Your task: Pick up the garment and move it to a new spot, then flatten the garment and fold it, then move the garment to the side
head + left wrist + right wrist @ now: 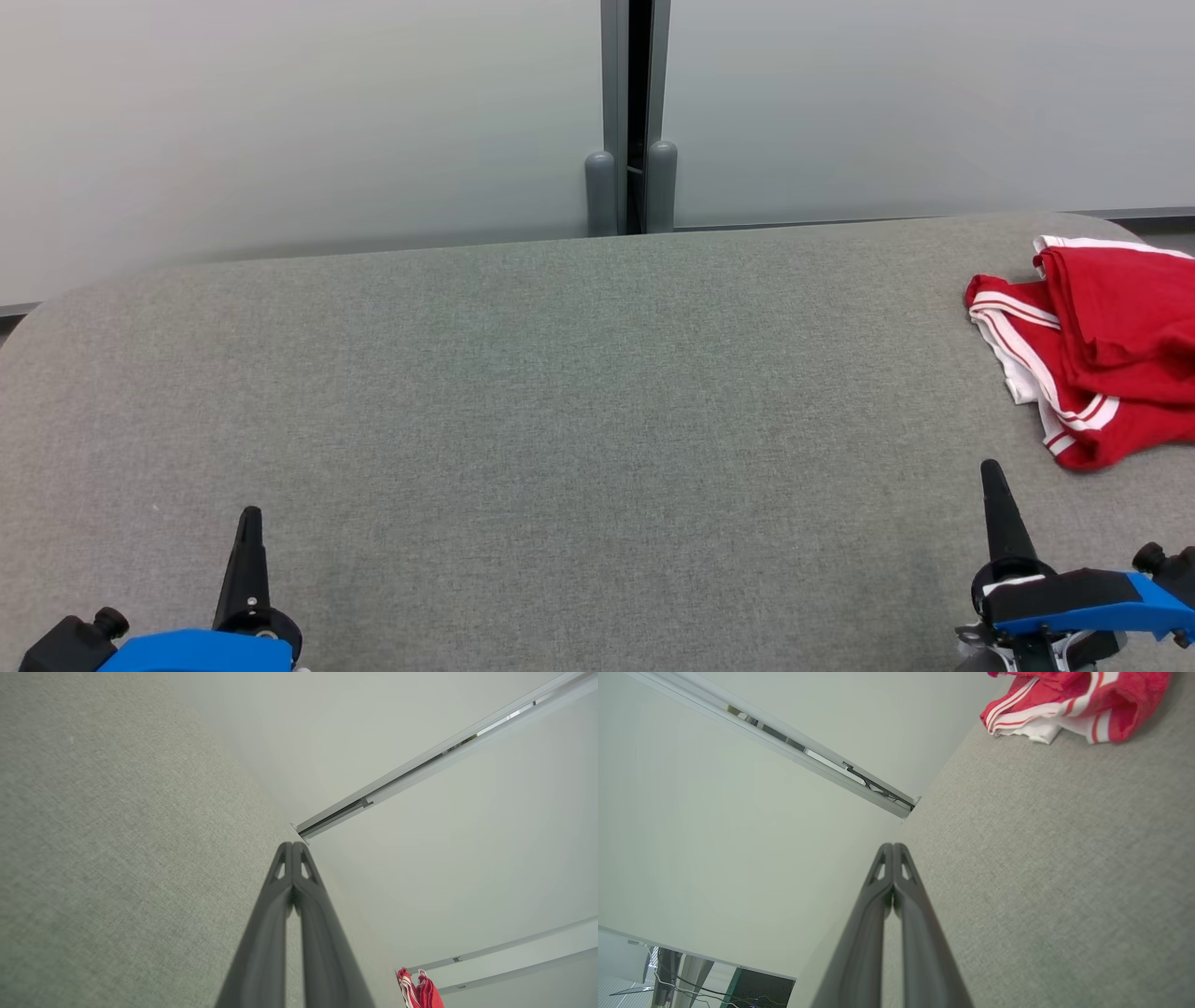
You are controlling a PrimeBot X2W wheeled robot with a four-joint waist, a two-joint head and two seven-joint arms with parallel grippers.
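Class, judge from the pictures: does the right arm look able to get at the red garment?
Probably yes. The red garment lies crumpled near the right edge of the table, just beyond the right gripper, nothing standing between them. It is shut, so it must open first.

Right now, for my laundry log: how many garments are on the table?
1. The red garment lies crumpled at the table's far right, ahead of the right pincer. It runs off the head view's right edge, so more could be hidden there.
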